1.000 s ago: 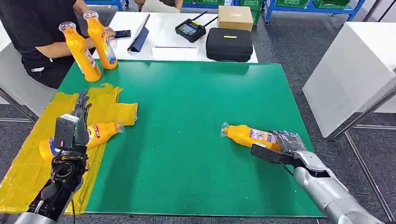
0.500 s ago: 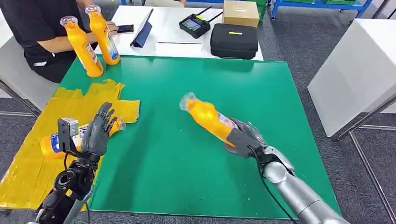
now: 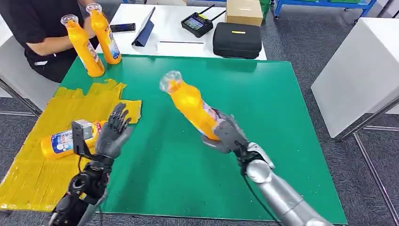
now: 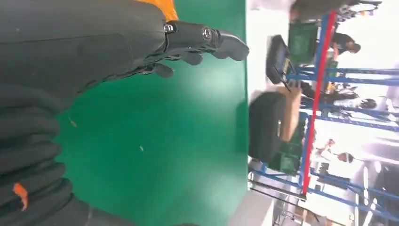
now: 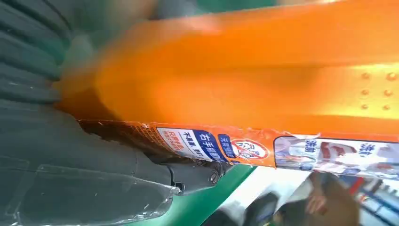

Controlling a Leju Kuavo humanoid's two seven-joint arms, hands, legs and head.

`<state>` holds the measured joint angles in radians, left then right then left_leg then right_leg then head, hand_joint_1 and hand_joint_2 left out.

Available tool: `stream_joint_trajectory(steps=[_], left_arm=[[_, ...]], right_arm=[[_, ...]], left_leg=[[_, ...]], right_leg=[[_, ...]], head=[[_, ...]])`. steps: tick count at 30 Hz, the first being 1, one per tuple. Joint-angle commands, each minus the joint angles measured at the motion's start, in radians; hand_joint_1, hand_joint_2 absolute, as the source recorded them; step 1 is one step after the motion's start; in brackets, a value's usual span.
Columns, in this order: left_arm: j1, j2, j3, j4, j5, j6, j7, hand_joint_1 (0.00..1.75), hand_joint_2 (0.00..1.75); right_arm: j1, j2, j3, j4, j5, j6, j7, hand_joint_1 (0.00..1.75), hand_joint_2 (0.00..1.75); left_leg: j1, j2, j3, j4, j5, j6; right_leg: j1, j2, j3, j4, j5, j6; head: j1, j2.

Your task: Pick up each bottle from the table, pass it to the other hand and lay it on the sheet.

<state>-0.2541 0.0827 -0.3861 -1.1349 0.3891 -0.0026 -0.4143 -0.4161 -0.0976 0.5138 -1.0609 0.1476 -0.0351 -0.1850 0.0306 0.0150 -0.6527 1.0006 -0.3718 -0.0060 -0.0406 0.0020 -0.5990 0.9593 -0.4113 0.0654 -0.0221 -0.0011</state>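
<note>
- While the right hand point(image 3: 225, 135) grips the orange bottle point(image 3: 190, 106) by its base end, the bottle is raised above the green table point(image 3: 263, 108), tilted with its clear cap toward the far left.
- Opposite it, the left hand point(image 3: 113, 133) is raised with fingers spread and holds nothing, well apart from the bottle.
- One risk I see: the grip sits low on a long bottle, so the top-heavy length could swing or slip during the pass.
- Another: if the left hand closes near the cap rather than mid-body, the bottle could twist out as the right lets go, and drop onto the table.
- Another bottle point(image 3: 68, 140) already lies on the yellow sheet point(image 3: 28, 174) just beside the left hand; a careless reach could knock it.
- Two more bottles point(image 3: 94, 40) stand at the far left corner, next to a seated person point(image 3: 33, 28).
- Behind the green mat, a white table point(image 3: 164, 35) carries a black case point(image 3: 236, 41), a cardboard box point(image 3: 243, 12) and a controller point(image 3: 196, 23); the floor is grey carpet.
</note>
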Motion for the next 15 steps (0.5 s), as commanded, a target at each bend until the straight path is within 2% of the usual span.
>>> stream_joint_trajectory(steps=[1, 9, 15], left_arm=[[-0.112, -0.058, -0.101, 0.021, -0.017, 0.017, 0.023, 0.00, 1.75], [-0.154, -0.113, -0.161, 0.023, 0.000, -0.027, 0.029, 0.00, 1.75], [-0.168, -0.135, -0.167, 0.010, 0.011, -0.021, 0.043, 0.00, 1.75]], right_arm=[[-0.069, 0.162, 0.074, 0.170, 0.024, 0.010, 0.030, 1.75, 1.75], [-0.143, 0.256, 0.074, 0.307, 0.071, -0.027, 0.054, 1.75, 1.75], [-0.136, 0.299, 0.116, 0.347, 0.126, -0.027, 0.061, 1.75, 1.75]], left_leg=[[0.000, -0.001, 0.003, 0.001, -0.002, 0.001], [-0.001, -0.002, 0.004, 0.001, -0.002, 0.003], [-0.001, -0.002, 0.002, 0.000, -0.001, 0.002]], right_leg=[[0.000, 0.000, 0.003, 0.001, -0.002, -0.005], [0.000, -0.001, 0.004, 0.002, -0.003, -0.006], [0.000, -0.002, 0.003, 0.001, -0.002, -0.005]], head=[[0.000, 0.000], [0.000, 0.000], [0.000, 0.000]])
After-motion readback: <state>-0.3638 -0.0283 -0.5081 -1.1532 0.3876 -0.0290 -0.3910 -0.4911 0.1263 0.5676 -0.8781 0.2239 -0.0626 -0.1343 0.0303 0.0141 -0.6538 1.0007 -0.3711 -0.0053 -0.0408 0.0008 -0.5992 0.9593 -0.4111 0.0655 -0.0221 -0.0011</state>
